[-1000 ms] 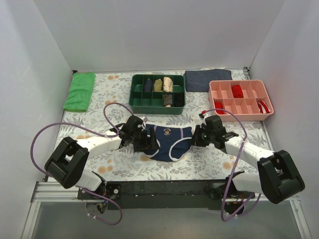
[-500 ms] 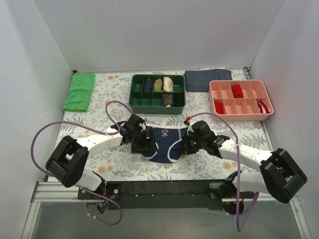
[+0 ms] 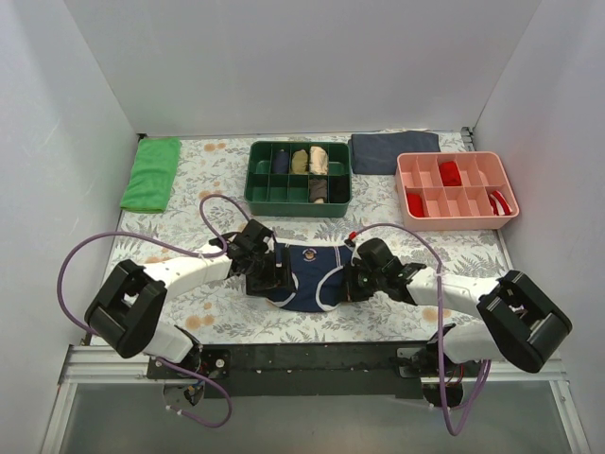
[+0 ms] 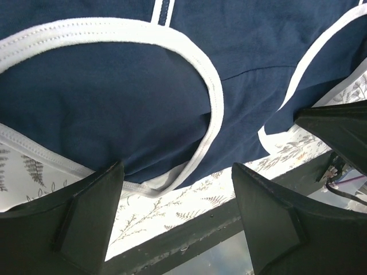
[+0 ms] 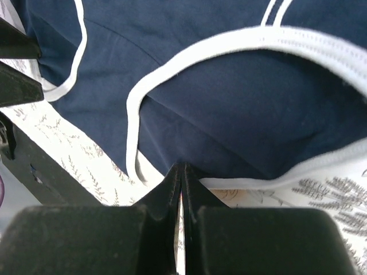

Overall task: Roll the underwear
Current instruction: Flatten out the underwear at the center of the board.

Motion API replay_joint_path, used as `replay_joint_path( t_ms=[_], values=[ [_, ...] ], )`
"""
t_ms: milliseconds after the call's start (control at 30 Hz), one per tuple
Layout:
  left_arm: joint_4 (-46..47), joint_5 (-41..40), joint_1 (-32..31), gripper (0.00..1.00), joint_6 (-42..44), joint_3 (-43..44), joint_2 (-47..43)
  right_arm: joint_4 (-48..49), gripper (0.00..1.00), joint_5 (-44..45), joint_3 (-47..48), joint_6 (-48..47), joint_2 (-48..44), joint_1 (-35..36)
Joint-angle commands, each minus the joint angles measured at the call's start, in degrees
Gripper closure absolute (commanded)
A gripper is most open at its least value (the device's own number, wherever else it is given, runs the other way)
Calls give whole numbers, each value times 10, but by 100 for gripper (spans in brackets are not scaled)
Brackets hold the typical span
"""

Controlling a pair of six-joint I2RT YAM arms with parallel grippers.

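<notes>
The underwear point(image 3: 307, 270), navy with white piping, lies bunched in the middle of the flowered table, its sides drawn inward. My left gripper point(image 3: 272, 276) stands at its left edge, open. In the left wrist view its fingertips point(image 4: 112, 172) sit wide apart at the underwear point(image 4: 114, 103), with its white-piped edge between them. My right gripper point(image 3: 354, 279) is at the garment's right side. In the right wrist view that gripper point(image 5: 183, 166) is shut, pinching the edge of the underwear point(image 5: 229, 114) by the white leg piping.
A green divided tray point(image 3: 257, 189) with rolled garments stands behind the underwear, a pink divided tray point(image 3: 402, 189) with red items at the back right. A green cloth point(image 3: 151, 173) lies back left, a dark folded cloth point(image 3: 394, 151) at the back. A black rail point(image 3: 312, 355) runs along the near edge.
My right gripper has moved left with the underwear's right side in it, pulling that side in over the middle, so the garment is narrower. The left gripper has hardly moved.
</notes>
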Motion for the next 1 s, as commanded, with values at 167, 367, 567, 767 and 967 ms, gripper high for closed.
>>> replay_joint_path(
  t_ms=[167, 367, 567, 767, 967],
  values=[
    [-24, 15, -41, 22, -51, -17, -51, -106, 91, 64, -25, -1, -72, 19],
    [-78, -88, -46, 14, -9, 87, -45, -135, 74, 94, 33, -6, -138, 19],
    [-130, -131, -46, 5, 30, 249, 11, -212, 48, 175, 88, 18, -181, -35],
    [-101, -78, -46, 5, 30, 282, 62, -190, 47, 110, 83, 4, -167, -140],
    [-112, -100, -46, 6, 30, 294, 78, -148, 47, 63, 91, -17, -108, -171]
  ],
)
